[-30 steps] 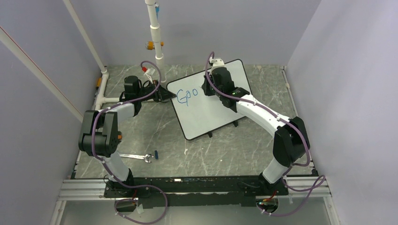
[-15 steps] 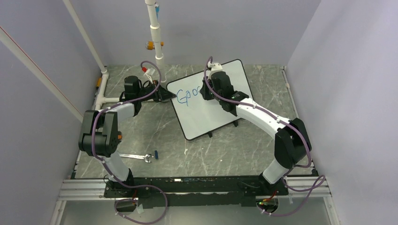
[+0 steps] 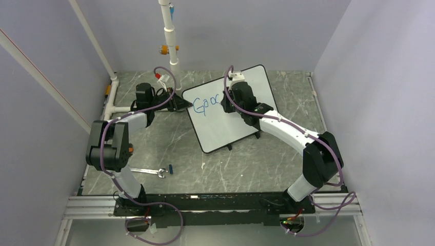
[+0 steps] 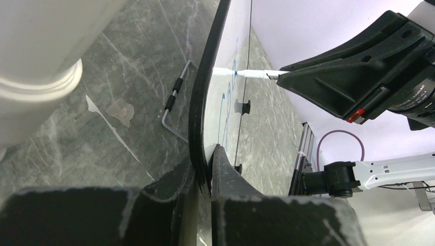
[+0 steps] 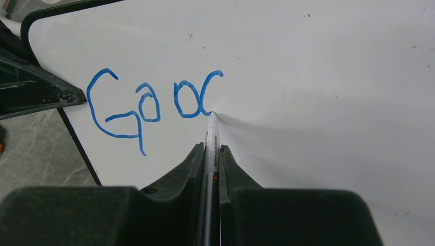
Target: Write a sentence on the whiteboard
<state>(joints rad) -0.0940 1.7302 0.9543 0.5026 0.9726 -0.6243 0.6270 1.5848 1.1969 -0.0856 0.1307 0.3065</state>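
The whiteboard (image 3: 241, 110) stands tilted at the back middle of the table; it also shows in the right wrist view (image 5: 328, 77) and edge-on in the left wrist view (image 4: 201, 102). Blue lettering (image 5: 154, 102) reads "Goo" plus a partial letter; it shows in the top view (image 3: 206, 106). My right gripper (image 5: 211, 148) is shut on a white marker (image 5: 211, 138) whose tip touches the board at the last stroke. That marker shows in the left wrist view (image 4: 246, 74). My left gripper (image 4: 204, 164) is shut on the board's black left edge; in the top view it (image 3: 187, 105) sits at the board's left corner.
A wrench (image 3: 149, 171) and a small blue piece (image 3: 171, 168) lie at the front left. A white pipe stand (image 3: 169, 36) rises at the back, with white pipe (image 3: 110, 97) along the left wall. The board's wire foot (image 4: 174, 105) rests on the grey marbled table.
The right gripper has moved the marker down the board; the lettering grew from "Goo" to "Goo" plus a new curved stroke. The left arm has not moved.
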